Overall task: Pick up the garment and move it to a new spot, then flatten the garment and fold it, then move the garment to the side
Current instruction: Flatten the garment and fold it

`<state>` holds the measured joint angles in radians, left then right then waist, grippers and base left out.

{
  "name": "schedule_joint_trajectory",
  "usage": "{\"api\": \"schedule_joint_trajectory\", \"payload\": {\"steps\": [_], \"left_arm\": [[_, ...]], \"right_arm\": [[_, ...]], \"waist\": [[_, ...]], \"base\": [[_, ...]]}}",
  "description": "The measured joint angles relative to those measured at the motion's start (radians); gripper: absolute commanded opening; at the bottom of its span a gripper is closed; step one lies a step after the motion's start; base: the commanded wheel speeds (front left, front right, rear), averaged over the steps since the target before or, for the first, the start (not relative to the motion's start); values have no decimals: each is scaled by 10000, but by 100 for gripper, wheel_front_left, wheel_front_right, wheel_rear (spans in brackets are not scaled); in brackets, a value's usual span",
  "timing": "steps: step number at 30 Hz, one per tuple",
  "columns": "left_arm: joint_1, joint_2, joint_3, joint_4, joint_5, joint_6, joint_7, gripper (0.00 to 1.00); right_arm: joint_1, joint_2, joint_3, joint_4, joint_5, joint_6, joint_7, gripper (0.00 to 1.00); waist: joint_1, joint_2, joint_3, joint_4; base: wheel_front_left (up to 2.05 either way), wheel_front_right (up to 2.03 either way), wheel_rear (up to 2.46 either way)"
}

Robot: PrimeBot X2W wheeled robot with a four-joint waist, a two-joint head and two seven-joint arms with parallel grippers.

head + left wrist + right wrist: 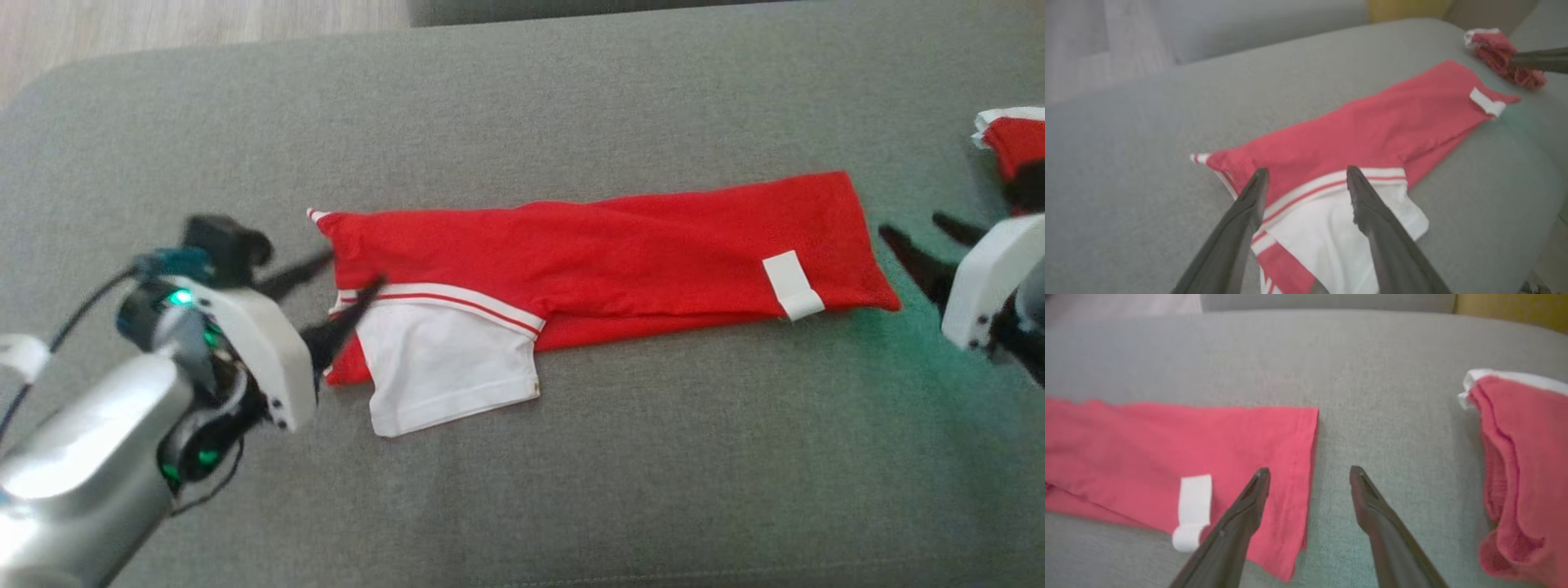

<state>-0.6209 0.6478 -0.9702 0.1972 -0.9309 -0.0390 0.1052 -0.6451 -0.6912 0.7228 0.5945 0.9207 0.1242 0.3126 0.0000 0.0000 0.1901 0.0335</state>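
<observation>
A folded red garment (620, 245) lies on a grey cushion (571, 490), the left gripper (355, 269) and right gripper (908, 224) at its ends, jaws apart.

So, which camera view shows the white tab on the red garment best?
The right wrist view: the white tab is close and large there, its lower end curled. The head view shows it small near the red garment's right end; the left wrist view shows it far off and blurred.

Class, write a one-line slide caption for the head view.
Folded red garment on grey cushion; open left tool at its striped end, open right tool beyond its hem.
</observation>
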Motion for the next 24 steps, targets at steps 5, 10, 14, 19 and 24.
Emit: {"api": "schedule_joint_trajectory", "payload": {"steps": [5,10,14,19,24], "left_arm": [[20,-579,1298,295,-211,1085,-2071,100],[413,-1258,2648,378,-614,1856,-3459,100],[1424,-2115,4057,165,-351,2080,-3545,100],[2921,-3415,5958,-464,1271,1730,-3547,100],[4037,-4374,7028,-688,2631,1043,-3547,100]], "right_arm": [[-61,508,-1427,-757,485,-2,-1429,100],[-18,1494,-2525,-1260,125,-2,-2964,100],[346,2560,-3312,-1553,-702,-2,-3854,100],[1578,4088,-4309,-1708,-2276,-2,-4675,100],[2512,5141,-5062,-1768,-3685,-2,-5156,100]], "waist": [[0,0,-282,-171],[0,0,-556,-325],[0,0,-715,-419],[0,0,-790,-510],[0,0,-779,-528]], "base": [[0,0,0],[0,0,0],[0,0,0],[0,0,0],[0,0,0]]}}
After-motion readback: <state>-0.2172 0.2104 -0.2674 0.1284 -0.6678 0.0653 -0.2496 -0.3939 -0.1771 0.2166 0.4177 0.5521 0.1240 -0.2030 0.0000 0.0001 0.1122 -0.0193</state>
